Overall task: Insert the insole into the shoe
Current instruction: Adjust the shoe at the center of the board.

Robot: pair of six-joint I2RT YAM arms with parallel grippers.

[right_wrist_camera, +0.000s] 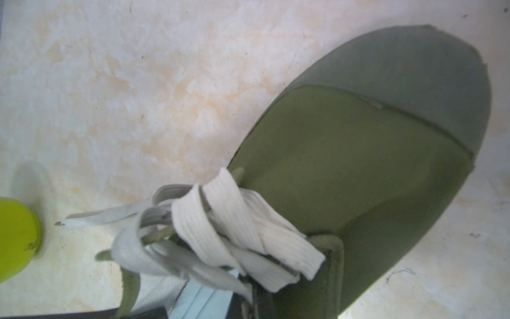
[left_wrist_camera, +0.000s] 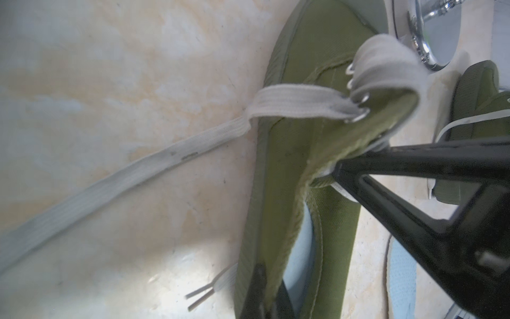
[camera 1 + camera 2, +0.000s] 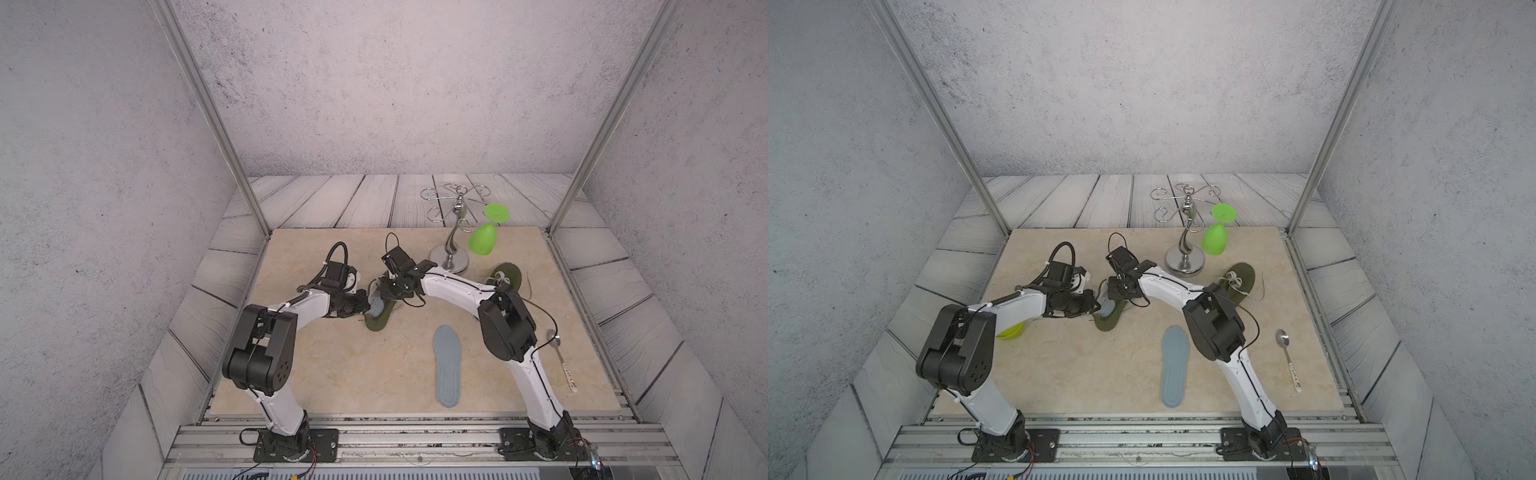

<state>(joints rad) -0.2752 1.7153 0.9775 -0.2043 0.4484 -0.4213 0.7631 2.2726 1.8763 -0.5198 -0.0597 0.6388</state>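
Left wrist view: left gripper (image 2: 265, 292) is clamped tight on the collar wall of the shoe (image 2: 289, 154). The right gripper (image 2: 347, 171) is closed too and looks pinched on the eyelet flap by the tongue. My read: the two spread the mouth so the insole (image 2: 302, 248) has room to slide. It's inside the opening, pale blue showing at the heel; forepart hidden under the laces (image 2: 289, 102), can't tell if it's seated flat. Shoe sits left of bench (image 3: 332, 374) centre, heel toward the front edge. Also a spare insole (image 3: 446, 365) flat near the front edge and a second shoe (image 3: 509, 272) toward the right edge, both clear of the work.
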